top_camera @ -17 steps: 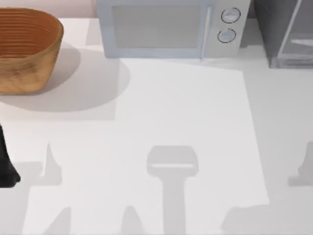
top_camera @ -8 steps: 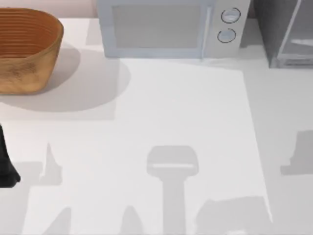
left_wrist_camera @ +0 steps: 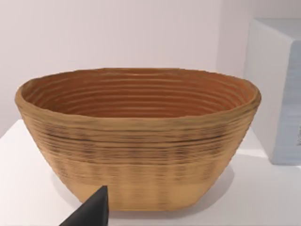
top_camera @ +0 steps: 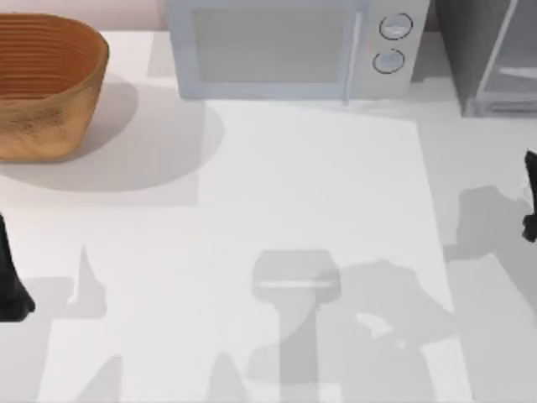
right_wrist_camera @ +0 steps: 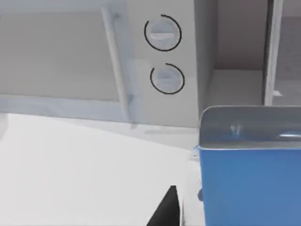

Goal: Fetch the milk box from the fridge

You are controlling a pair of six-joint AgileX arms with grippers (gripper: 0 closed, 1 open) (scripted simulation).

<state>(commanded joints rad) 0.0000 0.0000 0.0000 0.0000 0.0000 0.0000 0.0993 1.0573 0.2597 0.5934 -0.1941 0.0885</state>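
The milk box (right_wrist_camera: 249,183), blue with a grey slanted top, is very close in the right wrist view, just beside one dark fingertip (right_wrist_camera: 167,207) of my right gripper. That gripper is still open, not yet gripping the box. From above, the right gripper (top_camera: 530,201) pokes in at the table's right edge, in front of the fridge (top_camera: 482,59), a dark-grey cabinet at the back right with a pale door panel. My left gripper (top_camera: 10,281) is parked at the table's left edge; one of its fingertips (left_wrist_camera: 91,212) points toward the basket.
A pale-blue microwave (top_camera: 289,46) with two round knobs stands at the back middle, left of the fridge. A woven basket (top_camera: 46,84) sits at the back left. Arm shadows fall across the white table (top_camera: 294,185) near its front.
My right gripper has come into the top view at the right edge. Its arm's shadow has spread left and forward across the table. The left arm has not moved.
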